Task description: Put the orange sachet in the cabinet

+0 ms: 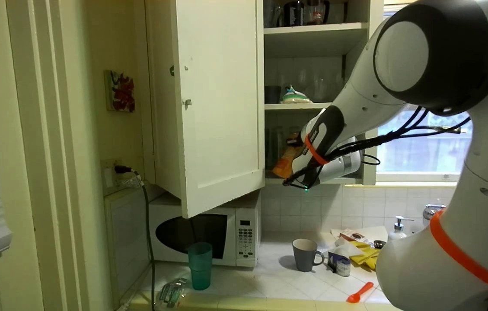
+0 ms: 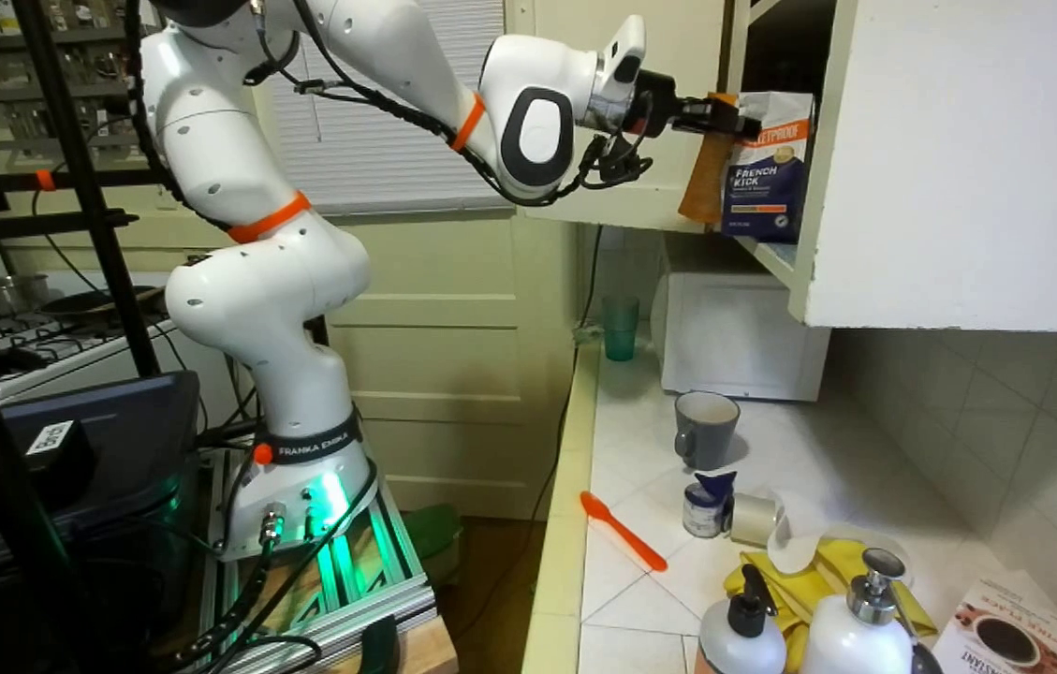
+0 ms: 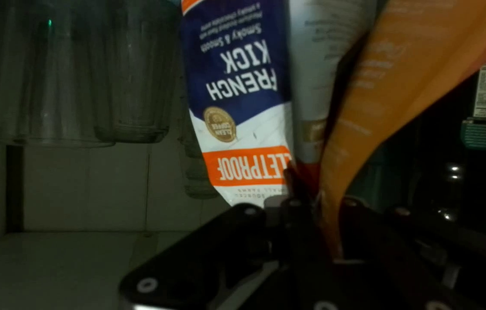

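Cabinet (image 1: 222, 99) open, orange sachet (image 1: 285, 165) partly hidden behind robot arm (image 1: 442, 60)

The wrist view is dim around the gripper (image 3: 318, 202), print blurred on the orange sachet (image 3: 380, 99) in its grasp; both exterior views are brighter, a mug (image 1: 304, 255) below casting shadow; in an exterior view a window (image 1: 421, 149) glows pale beside the gripper

Pretty chunky white arm (image 2: 266, 271), orange straps (image 2: 271, 219), bundled black cables (image 1: 373, 143), FRANKA EMIKA on a black collar (image 2: 313, 445), plus black end effector (image 2: 741, 124) with shiny screws (image 3: 147, 284).
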